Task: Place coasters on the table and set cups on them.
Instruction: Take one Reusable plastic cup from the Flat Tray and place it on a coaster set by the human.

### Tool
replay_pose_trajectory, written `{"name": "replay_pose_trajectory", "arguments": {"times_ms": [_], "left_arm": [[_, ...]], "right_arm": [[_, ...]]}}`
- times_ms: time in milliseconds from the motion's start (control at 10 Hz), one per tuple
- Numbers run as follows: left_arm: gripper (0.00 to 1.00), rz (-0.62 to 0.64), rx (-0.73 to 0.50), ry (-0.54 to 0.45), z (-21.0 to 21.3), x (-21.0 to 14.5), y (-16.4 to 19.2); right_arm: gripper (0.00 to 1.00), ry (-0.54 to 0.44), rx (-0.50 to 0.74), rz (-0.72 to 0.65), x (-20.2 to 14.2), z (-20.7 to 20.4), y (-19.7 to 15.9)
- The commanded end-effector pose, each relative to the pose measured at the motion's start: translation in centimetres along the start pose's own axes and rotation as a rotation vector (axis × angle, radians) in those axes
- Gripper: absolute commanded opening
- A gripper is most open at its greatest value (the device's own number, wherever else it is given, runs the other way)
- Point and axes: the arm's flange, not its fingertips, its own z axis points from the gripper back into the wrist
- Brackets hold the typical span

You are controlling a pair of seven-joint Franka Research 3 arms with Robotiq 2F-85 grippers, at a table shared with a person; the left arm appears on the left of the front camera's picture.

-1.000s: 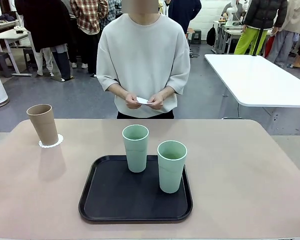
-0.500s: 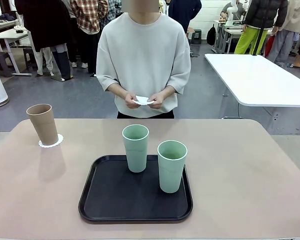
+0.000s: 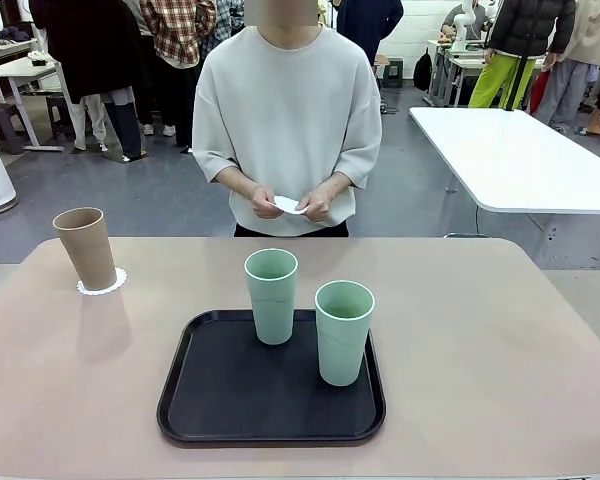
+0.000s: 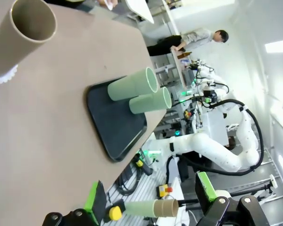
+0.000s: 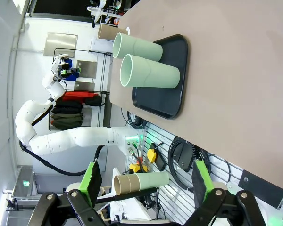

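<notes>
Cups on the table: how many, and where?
3. The tan cup stands on a coaster at the far left of the table. Two are on the black tray: the back mint cup and, nearer right, the front mint cup. None looks hidden.

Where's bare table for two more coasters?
Right side of the table, beyond the tray, is bare. So is the far strip between tray and person. Crowded: tray with both green cups, far-left brown cup on its coaster.
</notes>
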Motion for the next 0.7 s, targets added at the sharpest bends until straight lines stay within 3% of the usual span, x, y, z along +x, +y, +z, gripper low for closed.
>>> {"name": "replay_pose_trajectory", "arguments": {"times_ms": [0, 600], "left_arm": [[1.00, -0.006, -0.001, -0.006, 0.13, -0.10, -0.23], [1.00, -0.006, -0.001, -0.006, 0.13, -0.10, -0.23]], "right_arm": [[1.00, -0.007, 0.023, 0.020, 0.20, -0.04, 0.02], [1.00, -0.007, 0.023, 0.020, 0.20, -0.04, 0.02]]}}
